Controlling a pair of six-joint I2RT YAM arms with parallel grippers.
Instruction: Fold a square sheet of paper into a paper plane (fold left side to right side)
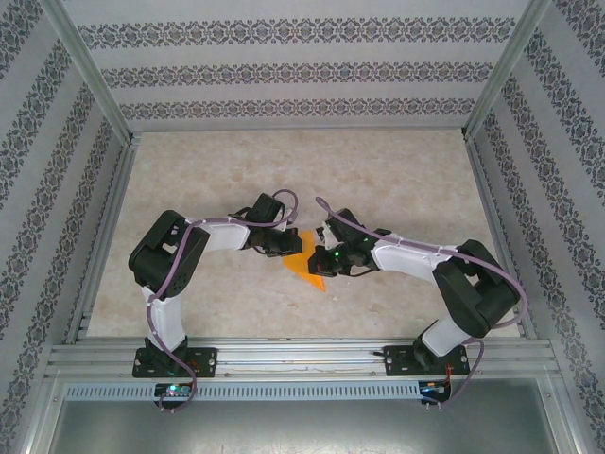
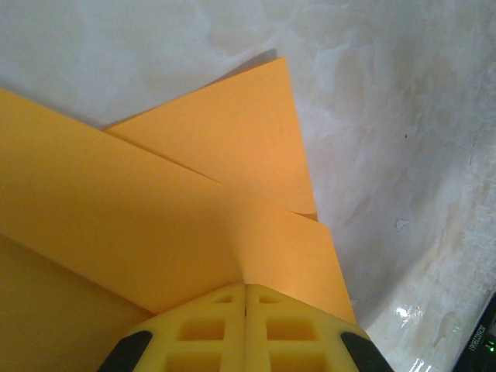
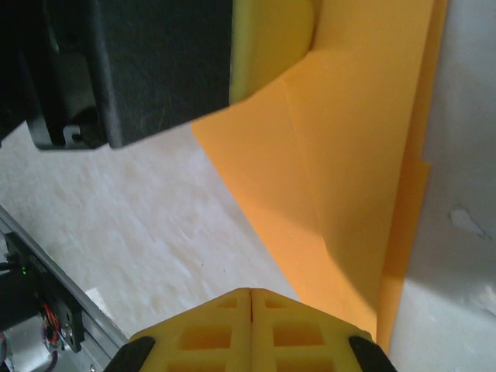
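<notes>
Left fingers pinch paper; right fingers closed beside.

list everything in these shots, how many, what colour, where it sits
sheet of paper: one, bright orange, folded with creases, mid-table between the two grippers
table: one, pale beige marbled, under everything
walls: three, white with dark patterned stripes, left, back and right of the table
metal frame: one, silver, along the near edge and up the corners
left arm: one, black and white, bolted at near left
right arm: one, black and white, bolted at near right
left gripper: one, yellow fingers, shut, tips at the paper
right gripper: one, yellow fingers, shut, tips at the paper
</notes>
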